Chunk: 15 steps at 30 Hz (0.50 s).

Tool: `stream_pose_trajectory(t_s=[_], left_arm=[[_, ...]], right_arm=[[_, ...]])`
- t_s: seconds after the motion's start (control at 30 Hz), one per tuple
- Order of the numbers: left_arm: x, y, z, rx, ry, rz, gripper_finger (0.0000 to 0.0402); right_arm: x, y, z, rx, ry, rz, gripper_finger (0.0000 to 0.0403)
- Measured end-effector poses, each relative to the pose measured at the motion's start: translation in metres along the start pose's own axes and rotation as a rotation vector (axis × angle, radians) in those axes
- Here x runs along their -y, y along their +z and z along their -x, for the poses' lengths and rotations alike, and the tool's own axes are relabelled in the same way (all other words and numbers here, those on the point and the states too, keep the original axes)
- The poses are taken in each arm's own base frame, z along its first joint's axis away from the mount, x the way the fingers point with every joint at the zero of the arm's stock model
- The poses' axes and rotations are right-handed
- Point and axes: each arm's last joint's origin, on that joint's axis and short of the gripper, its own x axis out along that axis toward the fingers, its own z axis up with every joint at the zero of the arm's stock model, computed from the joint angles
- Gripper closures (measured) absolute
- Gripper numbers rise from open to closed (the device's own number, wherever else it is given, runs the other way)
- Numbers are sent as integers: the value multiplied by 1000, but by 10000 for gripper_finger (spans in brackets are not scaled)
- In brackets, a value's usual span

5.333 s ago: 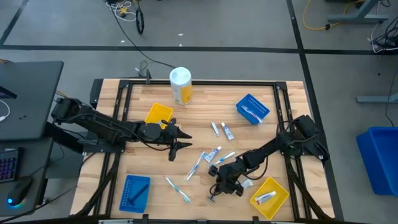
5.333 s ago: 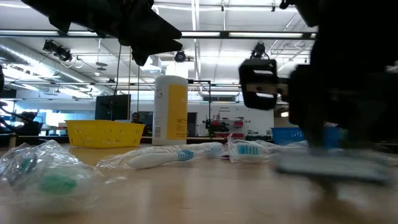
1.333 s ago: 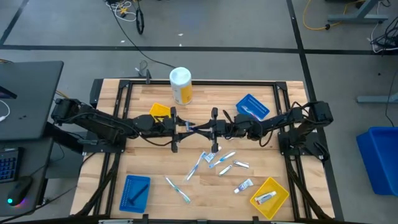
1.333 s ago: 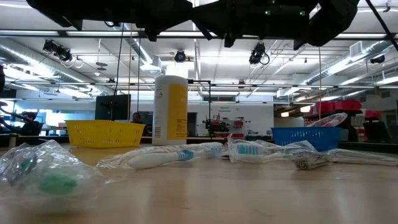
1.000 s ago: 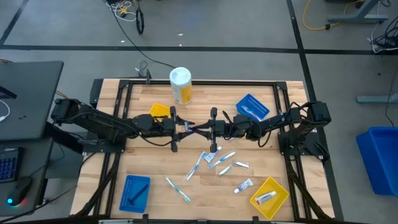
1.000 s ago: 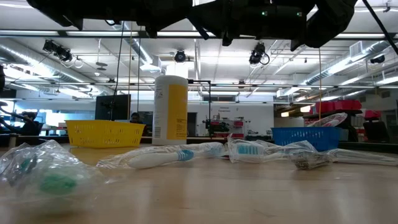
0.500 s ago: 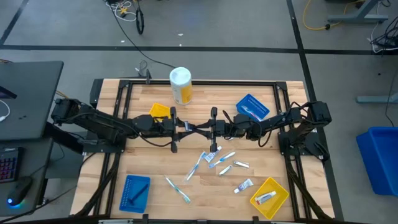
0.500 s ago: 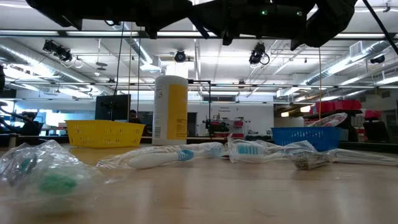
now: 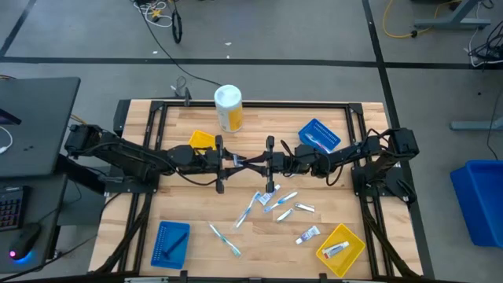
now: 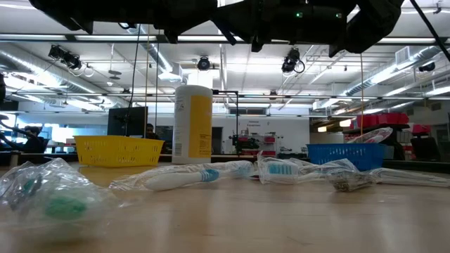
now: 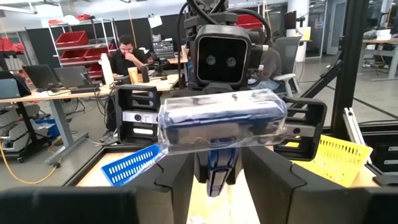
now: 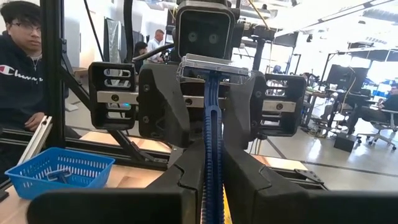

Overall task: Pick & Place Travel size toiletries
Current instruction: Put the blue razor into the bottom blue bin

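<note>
A dark blue razor [image 12: 214, 124] is up in the air over the table's middle, between my two grippers, which face each other. Its head [image 11: 221, 127] sits in a clear cover and points at my left gripper. My right gripper [image 12: 214, 180] is shut on the handle. My left gripper [image 11: 221, 186] is open, with a finger on either side of the razor's handle below the head. In the high view the two grippers [image 9: 236, 163] [image 9: 255, 163] nearly meet. Toothbrushes [image 9: 247, 211] and small tubes [image 9: 305, 208] lie flat on the table nearer the front edge. My right gripper pinches the razor's blue handle [image 12: 214, 155] between its two fingers. It comes level from the table's right, with the fingers lying along the handle. The razor is lifted clear, and its head reaches toward my left gripper.
The yellow canister [image 9: 229, 108] stands at the far edge. There are yellow trays far left of centre [image 9: 201, 141] and near right [image 9: 343, 250], and blue trays far right [image 9: 319, 136] and near left [image 9: 170, 242]. People [image 12: 18, 68] are in the room beyond the table.
</note>
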Motion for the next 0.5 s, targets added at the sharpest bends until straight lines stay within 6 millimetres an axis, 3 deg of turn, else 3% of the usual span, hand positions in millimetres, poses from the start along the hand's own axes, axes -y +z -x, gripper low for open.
stream_pose_trajectory(t_s=[0.27,0.5], left_arm=[[0,0,0,0,-1,0,312],[0,-1,0,-9,12,-2,318]], right_arm=[[0,-1,0,-6,1,0,352],[0,-2,0,-16,2,0,348]])
